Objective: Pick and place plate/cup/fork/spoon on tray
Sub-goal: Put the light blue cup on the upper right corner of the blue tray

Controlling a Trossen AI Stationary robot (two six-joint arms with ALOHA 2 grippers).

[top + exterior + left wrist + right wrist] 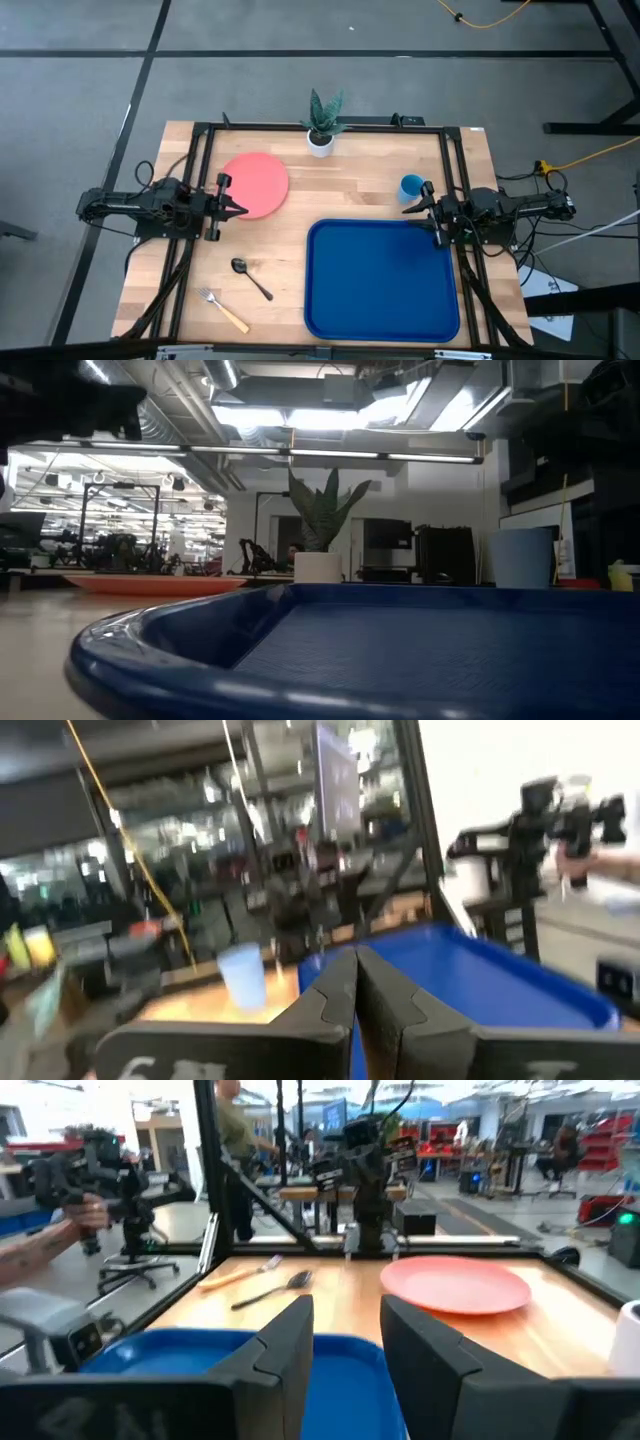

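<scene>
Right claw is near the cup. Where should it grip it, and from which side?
Grip the cup across its rim from above, one finger inside and one outside the wall. It stands upright and open-topped on the table, just beyond the tray. The right claw is open beside it, so probably only a short move is needed.

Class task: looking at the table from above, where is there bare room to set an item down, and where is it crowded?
The tray is bare all over. Bare wood lies between plate and cup. The spoon and fork crowd the corner left of the tray.
</scene>
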